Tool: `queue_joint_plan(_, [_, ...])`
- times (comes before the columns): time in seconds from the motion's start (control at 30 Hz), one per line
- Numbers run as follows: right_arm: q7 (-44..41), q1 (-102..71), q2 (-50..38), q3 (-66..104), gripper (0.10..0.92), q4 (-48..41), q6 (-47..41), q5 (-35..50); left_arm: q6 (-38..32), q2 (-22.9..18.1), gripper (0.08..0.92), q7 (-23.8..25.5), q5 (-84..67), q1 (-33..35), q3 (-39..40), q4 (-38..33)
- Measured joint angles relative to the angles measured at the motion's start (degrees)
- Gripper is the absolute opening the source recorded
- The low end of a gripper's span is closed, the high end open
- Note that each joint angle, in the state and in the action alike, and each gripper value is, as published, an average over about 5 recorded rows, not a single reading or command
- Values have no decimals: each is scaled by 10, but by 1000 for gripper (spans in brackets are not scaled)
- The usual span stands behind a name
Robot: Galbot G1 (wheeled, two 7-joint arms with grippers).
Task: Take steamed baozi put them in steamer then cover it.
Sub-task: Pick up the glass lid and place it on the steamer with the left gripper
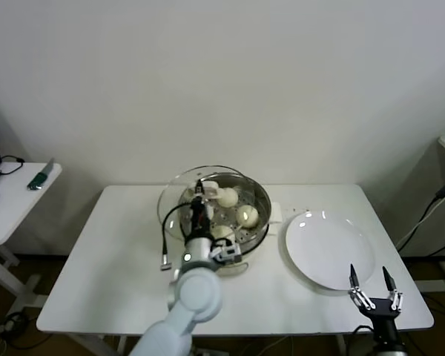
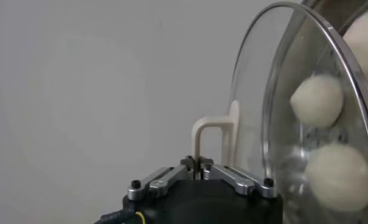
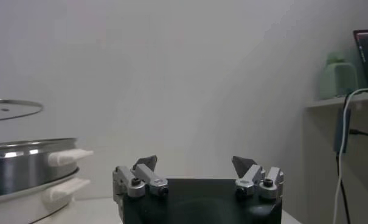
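The steamer (image 1: 258, 194) is a shiny steel basket on a white pot base at the table's middle. At least four off-white steamed baozi (image 1: 247, 216) (image 1: 228, 197) (image 1: 221, 232) lie in it. My left gripper (image 1: 201, 194) is shut on the whitish handle (image 2: 214, 131) of the cover (image 2: 263, 91), a clear glass lid with a metal rim. The cover (image 3: 13, 108) hangs a little above the steamer (image 3: 25, 161), shifted toward its left side. Through the glass I see baozi (image 2: 317, 100) (image 2: 339, 176). My right gripper (image 1: 373, 287) (image 3: 196, 163) stands open and empty at the table's front right.
A bare white plate (image 1: 330, 248) lies right of the steamer, just beyond my right gripper. A small side table (image 1: 15, 193) with tools and cables stands far left. A shelf with a cable (image 3: 345, 128) is at the far right.
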Motion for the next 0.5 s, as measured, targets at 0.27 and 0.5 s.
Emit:
queue_joint_plan(0.27, [0,-6,-11,3,823,-4,8,12,0,-61,131,2,44,-4,20,39])
queue_joint_plan(0.5, [0,-8,-15,4,823,-5,13,20,0,-94,131,-5,64,-11,28,73])
